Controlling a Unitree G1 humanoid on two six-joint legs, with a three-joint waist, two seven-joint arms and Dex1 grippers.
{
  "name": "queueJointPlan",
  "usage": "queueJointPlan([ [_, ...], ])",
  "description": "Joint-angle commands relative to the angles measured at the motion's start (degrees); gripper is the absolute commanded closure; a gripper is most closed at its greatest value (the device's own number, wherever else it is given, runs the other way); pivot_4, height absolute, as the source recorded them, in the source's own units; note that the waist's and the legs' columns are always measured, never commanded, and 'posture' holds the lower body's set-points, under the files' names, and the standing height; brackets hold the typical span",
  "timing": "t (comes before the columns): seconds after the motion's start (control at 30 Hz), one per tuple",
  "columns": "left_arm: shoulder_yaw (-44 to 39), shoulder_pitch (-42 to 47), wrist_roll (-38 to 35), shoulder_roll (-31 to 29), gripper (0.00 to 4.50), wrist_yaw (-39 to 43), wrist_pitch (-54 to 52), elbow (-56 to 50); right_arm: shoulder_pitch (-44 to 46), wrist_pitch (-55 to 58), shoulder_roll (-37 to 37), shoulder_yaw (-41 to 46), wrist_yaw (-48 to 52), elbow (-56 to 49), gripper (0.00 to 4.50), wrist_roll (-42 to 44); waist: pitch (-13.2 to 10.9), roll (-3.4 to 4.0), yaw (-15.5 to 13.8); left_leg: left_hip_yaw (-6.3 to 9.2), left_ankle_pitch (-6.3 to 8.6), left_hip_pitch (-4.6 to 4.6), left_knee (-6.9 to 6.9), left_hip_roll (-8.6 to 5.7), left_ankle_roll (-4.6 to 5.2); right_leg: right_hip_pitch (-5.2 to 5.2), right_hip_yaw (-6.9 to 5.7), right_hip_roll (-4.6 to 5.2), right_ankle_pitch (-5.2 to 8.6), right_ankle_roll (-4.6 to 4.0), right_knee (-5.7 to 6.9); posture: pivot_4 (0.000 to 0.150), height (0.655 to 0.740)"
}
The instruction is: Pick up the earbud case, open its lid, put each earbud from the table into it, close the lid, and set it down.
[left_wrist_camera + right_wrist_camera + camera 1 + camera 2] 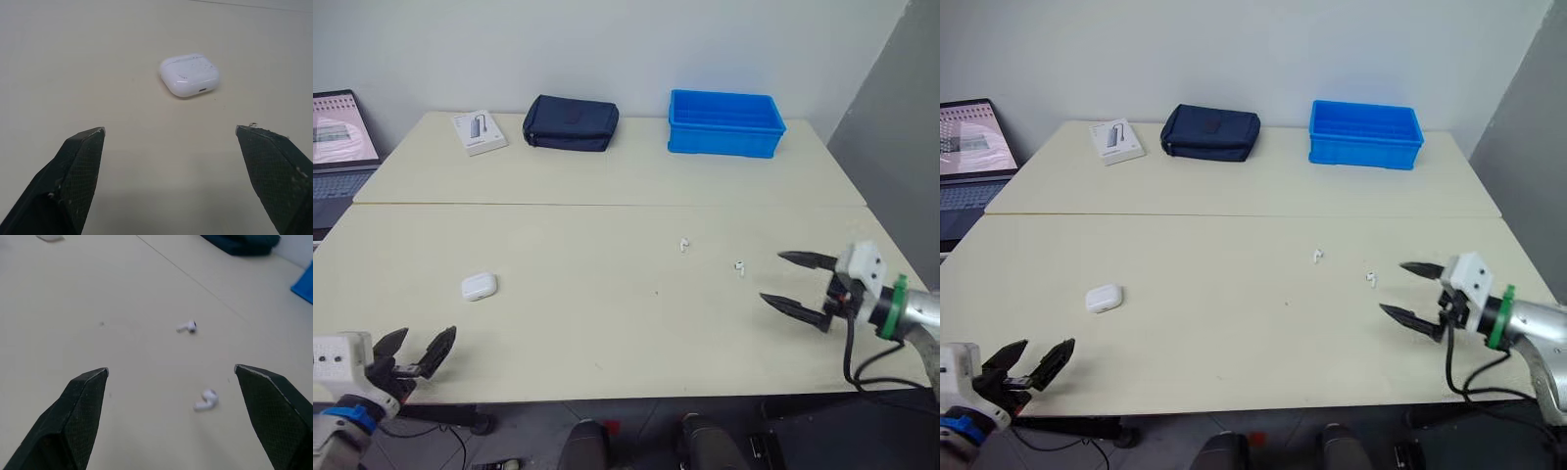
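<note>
Readiness was noted on both sides: left gripper [428, 335], spread open and empty, was aimed at the closed earbud case [479, 286] lying near-left on the table [607, 333], presumably for pickup; right gripper [771, 276], likewise open and empty, was moving just right of the near earbud [740, 266] and far earbud [684, 245].

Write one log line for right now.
earbud case: lid shut, untouched | earbuds: both loose | left gripper: open, empty | right gripper: open, empty
</note>
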State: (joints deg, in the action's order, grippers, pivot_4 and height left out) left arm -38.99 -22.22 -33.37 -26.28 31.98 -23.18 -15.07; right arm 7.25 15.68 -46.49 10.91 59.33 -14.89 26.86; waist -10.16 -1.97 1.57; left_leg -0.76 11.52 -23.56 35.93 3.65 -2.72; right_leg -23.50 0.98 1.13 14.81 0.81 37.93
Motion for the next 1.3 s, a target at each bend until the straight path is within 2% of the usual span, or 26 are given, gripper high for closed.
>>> queueJointPlan([
  [0.03,1.5,0.9,1.0,2.2,0.0,-6.6,-1.6,-4.4,4.7,5.6,-1.0,-1.6,-0.3,-4.0,0.17,3.5,0.0,-0.02,0.0,0.01,0.0,0.0,0.0,0.0,0.0,0.0,-0.01,-0.02,0.0,0.0,-0.02,0.15,0.74],
  [0.3,7.2,6.2,2.5,5.8,0.0,-17.0,-6.6,-7.4,15.0,11.5,-1.7,-7.6,2.7,-4.9,0.17,4.7,0.0,-0.1,-0.2,0.13,0.0,-0.19,0.04,-0.04,0.0,-0.02,-0.05,-0.08,0.0,0.02,-0.04,0.15,0.74],
  [0.67,12.7,15.0,7.0,8.5,0.0,-24.7,-8.6,-1.2,19.7,14.2,0.5,-10.3,3.2,-5.9,0.17,5.4,0.0,-0.09,-0.2,0.17,-0.01,-0.19,0.06,-0.04,0.01,0.0,-0.03,-0.15,-0.06,0.09,0.02,0.15,0.74],
  [1.3,15.1,25.7,9.2,5.6,0.0,-24.1,-14.7,8.9,22.6,16.5,2.3,-11.5,2.8,-6.7,0.17,6.6,0.1,0.06,-1.0,0.28,-0.03,-0.09,0.12,-0.07,0.04,0.12,-0.1,-0.16,-0.18,0.27,0.08,0.15,0.74],
])
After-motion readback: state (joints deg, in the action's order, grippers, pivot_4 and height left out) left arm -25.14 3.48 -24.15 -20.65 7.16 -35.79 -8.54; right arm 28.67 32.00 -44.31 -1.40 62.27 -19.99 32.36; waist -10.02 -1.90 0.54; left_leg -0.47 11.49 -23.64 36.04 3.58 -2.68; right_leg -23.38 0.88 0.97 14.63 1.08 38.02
